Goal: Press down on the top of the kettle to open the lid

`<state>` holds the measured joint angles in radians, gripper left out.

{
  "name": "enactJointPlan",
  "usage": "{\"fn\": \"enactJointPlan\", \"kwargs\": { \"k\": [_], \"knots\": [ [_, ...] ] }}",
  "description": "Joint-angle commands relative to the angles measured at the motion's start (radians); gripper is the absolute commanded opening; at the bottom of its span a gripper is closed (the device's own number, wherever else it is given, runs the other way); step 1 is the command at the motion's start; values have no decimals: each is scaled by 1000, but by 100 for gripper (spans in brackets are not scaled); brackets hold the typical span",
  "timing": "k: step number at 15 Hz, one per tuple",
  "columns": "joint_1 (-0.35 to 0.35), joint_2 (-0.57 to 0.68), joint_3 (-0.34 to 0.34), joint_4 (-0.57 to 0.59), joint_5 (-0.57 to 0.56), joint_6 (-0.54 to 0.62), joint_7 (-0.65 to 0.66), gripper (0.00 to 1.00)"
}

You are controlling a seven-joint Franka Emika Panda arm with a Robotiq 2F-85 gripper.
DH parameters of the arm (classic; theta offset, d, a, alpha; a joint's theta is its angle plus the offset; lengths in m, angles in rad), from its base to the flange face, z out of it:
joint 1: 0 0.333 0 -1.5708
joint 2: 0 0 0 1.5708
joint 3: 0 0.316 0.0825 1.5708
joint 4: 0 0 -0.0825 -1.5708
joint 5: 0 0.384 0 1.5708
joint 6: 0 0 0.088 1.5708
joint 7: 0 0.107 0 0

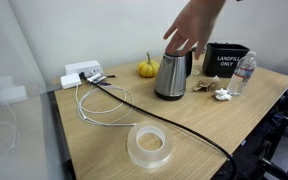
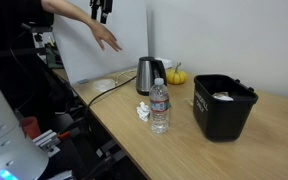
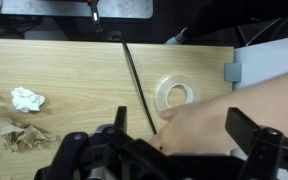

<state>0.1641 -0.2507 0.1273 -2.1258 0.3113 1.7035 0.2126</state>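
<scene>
The steel kettle (image 1: 170, 77) with black handle and base stands on the wooden table (image 1: 104, 150); it also shows in an exterior view (image 2: 148, 75). Its black lid (image 2: 150, 60) is small and closed. A person's hand (image 1: 190, 35) hovers well above and to the side of the kettle. My gripper (image 3: 178, 110) is open and empty, high above the table (image 2: 104, 10). In the wrist view the person's hand (image 3: 209, 120) lies below the jaws and my gripper hides most of the kettle.
A black "LANDFILL ONLY" bin (image 1: 225, 58), a water bottle (image 1: 244, 73), crumpled paper (image 1: 222, 95), a small pumpkin (image 1: 147, 69), a tape roll (image 1: 149, 145), a white power strip (image 1: 82, 73) and a black cable (image 3: 136, 80) are on the table.
</scene>
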Motion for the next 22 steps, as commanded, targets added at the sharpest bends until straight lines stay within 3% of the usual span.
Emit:
{"fn": "enactJointPlan", "kwargs": {
  "k": [1, 13, 16, 22],
  "knots": [
    [-13, 0, 11, 2, 2, -3, -2, 100],
    [-13, 0, 11, 2, 2, -3, -2, 100],
    [-10, 82, 30, 48, -57, 25, -1, 100],
    [-13, 221, 34, 141, -259, 84, 121, 100]
  ]
}}
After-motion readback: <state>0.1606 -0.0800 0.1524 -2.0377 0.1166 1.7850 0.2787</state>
